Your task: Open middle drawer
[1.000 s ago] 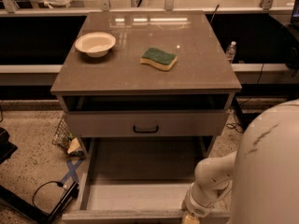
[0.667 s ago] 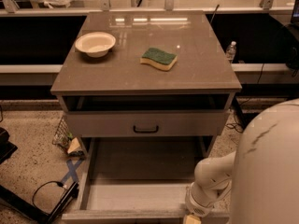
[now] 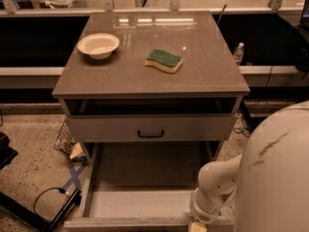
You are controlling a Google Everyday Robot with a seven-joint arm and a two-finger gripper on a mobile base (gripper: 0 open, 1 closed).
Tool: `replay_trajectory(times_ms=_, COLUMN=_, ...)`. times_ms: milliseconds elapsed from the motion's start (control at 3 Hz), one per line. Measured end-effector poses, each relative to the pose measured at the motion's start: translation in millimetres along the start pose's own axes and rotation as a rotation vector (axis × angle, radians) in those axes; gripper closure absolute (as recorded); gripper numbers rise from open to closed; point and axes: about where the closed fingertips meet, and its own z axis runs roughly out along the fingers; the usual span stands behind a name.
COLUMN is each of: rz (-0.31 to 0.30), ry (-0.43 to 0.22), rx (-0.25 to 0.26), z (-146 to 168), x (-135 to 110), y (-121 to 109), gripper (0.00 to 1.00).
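The middle drawer [image 3: 140, 202] stands pulled far out towards me, directly below the closed uppermost drawer front [image 3: 150, 127] with its small dark bar handle [image 3: 150, 134]. Its grey-beige inside looks empty, and its front runs along the bottom edge of the view. My white arm [image 3: 215, 190] reaches down at the lower right. The gripper [image 3: 197, 227] is at the right end of the open drawer's front, mostly cut off by the frame's bottom edge. The lowest drawer is hidden under the open one.
On the brown cabinet top [image 3: 203, 76] sit a white bowl [image 3: 98, 44] at the back left and a green-and-yellow sponge [image 3: 164, 60] in the middle. A water bottle [image 3: 238, 52] stands behind on the right. Cables and a dark stand [image 3: 50, 208] lie on the floor at left.
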Motion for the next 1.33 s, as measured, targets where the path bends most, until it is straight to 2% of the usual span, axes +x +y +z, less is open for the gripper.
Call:
replay_trajectory(times_ms=333, rz=0.005, ry=0.082, rx=0.0, z=-34, x=-4, y=14, gripper=0.0)
replay_trajectory(times_ms=667, rz=-0.035, ry=0.127, rx=0.045, z=-70, x=-24, y=7, gripper=0.14)
replay_trajectory(times_ms=1000, rz=-0.089, ry=0.123, rx=0.089, z=-91, x=-41, y=-13, gripper=0.38)
replay_trajectory(times_ms=1333, rz=-0.164, ry=0.079, rx=0.117, z=-92, x=-43, y=-26, gripper=0.61)
